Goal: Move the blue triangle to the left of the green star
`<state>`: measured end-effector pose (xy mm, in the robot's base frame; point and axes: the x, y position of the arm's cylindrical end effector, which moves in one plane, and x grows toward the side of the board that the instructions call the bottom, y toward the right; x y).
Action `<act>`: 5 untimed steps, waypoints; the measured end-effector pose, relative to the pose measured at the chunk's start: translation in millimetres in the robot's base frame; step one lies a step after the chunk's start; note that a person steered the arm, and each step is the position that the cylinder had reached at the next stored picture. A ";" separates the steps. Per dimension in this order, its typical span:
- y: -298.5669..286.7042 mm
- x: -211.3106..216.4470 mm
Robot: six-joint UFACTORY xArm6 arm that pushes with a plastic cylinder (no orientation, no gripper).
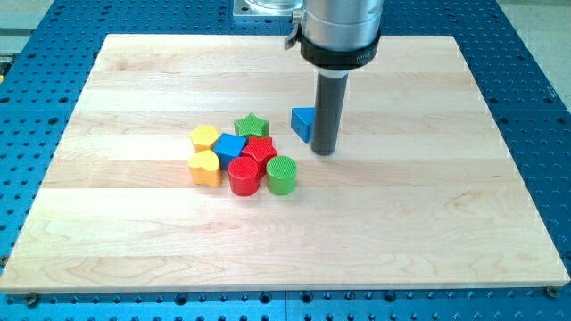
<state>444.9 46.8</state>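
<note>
The blue triangle (303,122) lies on the wooden board just right of centre, toward the view's top. My tip (324,151) rests on the board touching or nearly touching the triangle's right side, slightly below it. The green star (252,126) sits to the triangle's left, at the top of a cluster of blocks, with a small gap between the two.
The cluster holds a yellow hexagon-like block (204,137), a blue cube (230,147), a red star (260,149), a yellow heart (205,168), a red cylinder (244,176) and a green cylinder (282,175). The wooden board (428,223) lies on a blue perforated table.
</note>
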 end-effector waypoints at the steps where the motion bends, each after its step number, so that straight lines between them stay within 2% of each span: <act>1: -23.2 -27.9; 2: -23.9 -55.8; 3: 28.6 -79.9; 4: 56.9 -110.0; 5: -22.5 -116.6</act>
<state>328.4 24.3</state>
